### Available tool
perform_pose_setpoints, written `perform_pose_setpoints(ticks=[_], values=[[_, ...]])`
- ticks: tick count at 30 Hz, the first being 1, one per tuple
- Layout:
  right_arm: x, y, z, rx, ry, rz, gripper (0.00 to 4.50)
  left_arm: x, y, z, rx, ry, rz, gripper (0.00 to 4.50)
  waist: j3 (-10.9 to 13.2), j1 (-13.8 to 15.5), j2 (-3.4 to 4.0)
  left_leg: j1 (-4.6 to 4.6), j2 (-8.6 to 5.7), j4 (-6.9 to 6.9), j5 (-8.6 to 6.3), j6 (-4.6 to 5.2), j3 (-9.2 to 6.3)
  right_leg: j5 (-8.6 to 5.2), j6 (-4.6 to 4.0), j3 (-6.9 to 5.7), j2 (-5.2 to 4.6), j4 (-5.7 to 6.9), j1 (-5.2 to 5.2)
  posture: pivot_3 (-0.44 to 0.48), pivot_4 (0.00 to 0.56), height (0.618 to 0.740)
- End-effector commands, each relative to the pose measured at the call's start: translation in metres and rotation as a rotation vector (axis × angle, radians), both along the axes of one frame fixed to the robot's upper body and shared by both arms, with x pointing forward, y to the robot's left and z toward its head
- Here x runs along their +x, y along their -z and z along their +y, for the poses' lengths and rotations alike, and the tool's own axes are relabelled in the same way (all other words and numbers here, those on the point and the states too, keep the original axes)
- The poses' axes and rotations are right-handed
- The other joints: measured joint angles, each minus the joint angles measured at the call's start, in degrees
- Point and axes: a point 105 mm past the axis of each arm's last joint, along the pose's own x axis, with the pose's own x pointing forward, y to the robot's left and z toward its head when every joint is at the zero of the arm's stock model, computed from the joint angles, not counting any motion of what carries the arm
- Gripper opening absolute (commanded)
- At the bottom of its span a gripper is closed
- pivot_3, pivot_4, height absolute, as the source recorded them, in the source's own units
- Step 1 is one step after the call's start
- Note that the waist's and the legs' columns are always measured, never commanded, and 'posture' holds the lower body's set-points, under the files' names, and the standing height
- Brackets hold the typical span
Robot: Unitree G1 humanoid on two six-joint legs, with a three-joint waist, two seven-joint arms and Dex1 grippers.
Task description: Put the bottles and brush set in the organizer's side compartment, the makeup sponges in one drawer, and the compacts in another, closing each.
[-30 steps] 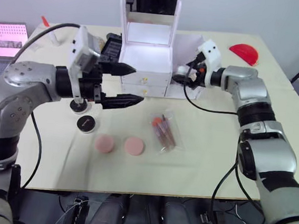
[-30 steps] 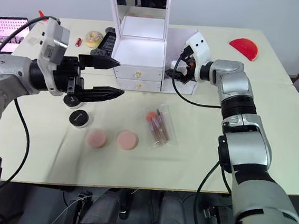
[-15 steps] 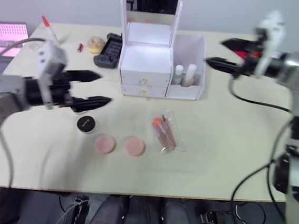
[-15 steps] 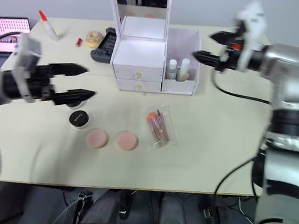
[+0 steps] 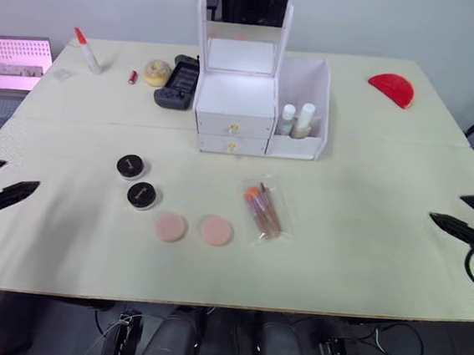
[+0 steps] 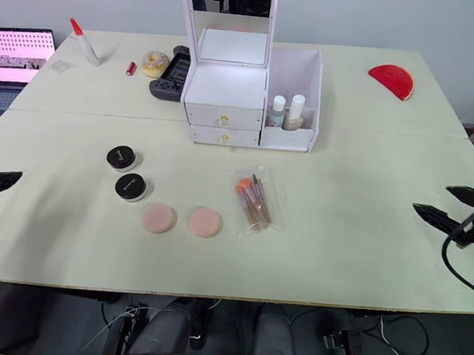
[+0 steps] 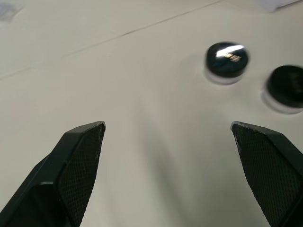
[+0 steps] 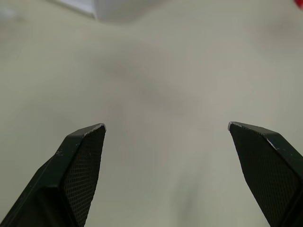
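The white organizer (image 5: 236, 102) stands at the back middle of the table with both drawers shut. Two bottles (image 5: 296, 120) stand upright in its side compartment. In front of it lies the brush set (image 5: 263, 211) in a clear bag. Two pink makeup sponges (image 5: 192, 228) lie side by side to its left. Beyond the sponges sit two black compacts (image 5: 136, 180), also seen beyond the right-hand finger in the left wrist view. My left gripper (image 5: 14, 177) is open at the table's left edge. My right gripper (image 5: 448, 208) is open at the right edge, over bare table.
A red half-round thing (image 5: 391, 86) lies at the back right. Left of the organizer sit a black device (image 5: 177, 80), a yellowish ring (image 5: 156, 71), a small red stick (image 5: 133, 76) and a white bottle with a red cap (image 5: 88, 51). A laptop (image 5: 13, 62) is at far left.
Both arms have drawn back from the organizer to the table's side edges. The right gripper has left the side compartment, where the bottles stand uncovered.
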Motion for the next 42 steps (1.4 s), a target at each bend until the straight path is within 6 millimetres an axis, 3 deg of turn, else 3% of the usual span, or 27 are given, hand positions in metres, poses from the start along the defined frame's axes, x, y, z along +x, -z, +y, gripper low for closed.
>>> perform_pose_setpoints(ticks=[1,10,13,15,22,27,30,33,39,40,42], values=[[-0.001,-0.021,-0.006,-0.038,0.009,-0.079,4.44,-0.001,-0.014,0.01,0.04,-0.017,-0.056,4.5,0.0,0.0,0.01,0.0,0.0,0.01,0.0,0.0,0.01,0.0,0.0,0.01,0.0,0.01,0.0,0.0,0.15,0.738],[0.001,-0.025,0.005,0.013,-0.021,-0.113,4.44,0.007,-0.012,-0.001,0.014,0.022,-0.074,4.5,0.0,0.1,0.0,0.0,0.04,0.02,0.0,-0.01,0.01,0.01,0.0,0.01,0.01,0.01,0.0,0.0,0.15,0.738],[0.007,-0.027,0.023,0.065,-0.081,-0.121,4.44,0.018,-0.014,-0.022,-0.002,0.092,-0.083,4.5,0.0,0.1,0.0,0.0,0.04,0.03,0.0,-0.01,0.01,0.01,0.0,0.01,0.01,0.01,0.01,0.0,0.15,0.738],[0.011,-0.028,0.041,0.069,-0.144,-0.117,4.44,0.027,-0.016,-0.044,-0.001,0.161,-0.092,4.5,0.0,0.1,0.0,0.0,0.05,0.07,0.0,0.0,0.0,0.02,-0.01,0.01,0.02,0.03,0.03,0.0,0.15,0.738],[0.032,-0.048,0.127,0.174,-0.391,-0.154,4.44,0.051,-0.027,-0.148,-0.042,0.476,-0.143,4.5,0.0,0.1,-0.01,-0.01,0.05,0.11,0.05,0.07,0.0,0.17,0.24,0.01,0.06,0.04,0.04,0.0,0.15,0.738],[0.041,-0.044,0.188,0.208,-0.598,-0.068,4.44,0.055,-0.033,-0.256,-0.124,0.807,-0.171,4.5,0.0,0.3,-0.07,-0.03,0.06,0.15,0.06,0.09,-0.01,0.2,0.25,-0.01,0.23,0.04,0.05,0.0,0.15,0.738],[0.049,-0.031,0.207,0.205,-0.626,0.033,4.44,0.062,-0.028,-0.296,-0.162,0.886,-0.161,4.5,0.0,0.4,-0.16,-0.03,0.05,0.24,0.06,0.09,-0.04,0.26,0.32,-0.03,0.26,0.02,0.15,0.0,0.15,0.738],[0.062,-0.017,0.216,0.21,-0.581,0.161,4.5,0.063,-0.009,-0.325,-0.155,0.943,-0.112,3.65,0.0,0.0,-0.15,-0.02,0.04,0.2,0.06,0.11,-0.01,0.26,0.32,-0.02,0.26,0.0,0.13,0.0,0.15,0.738],[0.066,0.001,0.227,0.316,-0.518,0.476,4.5,0.064,0.024,-0.345,-0.143,0.985,-0.024,0.35,0.0,0.2,-0.15,-0.05,0.15,0.18,0.08,0.1,-0.02,0.33,0.2,0.01,0.39,0.05,-0.01,0.0,0.15,0.738],[0.068,0.004,0.228,0.331,-0.499,0.52,4.5,0.064,0.027,-0.345,-0.142,0.984,-0.017,0.02,0.0,0.2,-0.15,-0.05,0.15,0.18,0.08,0.1,-0.04,0.34,0.18,0.0,0.41,0.05,-0.01,0.0,0.15,0.738],[0.07,0.006,0.23,0.354,-0.478,0.568,4.5,0.066,0.031,-0.346,-0.139,0.974,-0.012,0.02,0.0,0.2,-0.15,-0.06,0.15,0.2,0.08,0.1,-0.03,0.34,0.18,0.0,0.41,0.03,0.0,0.0,0.15,0.738]])
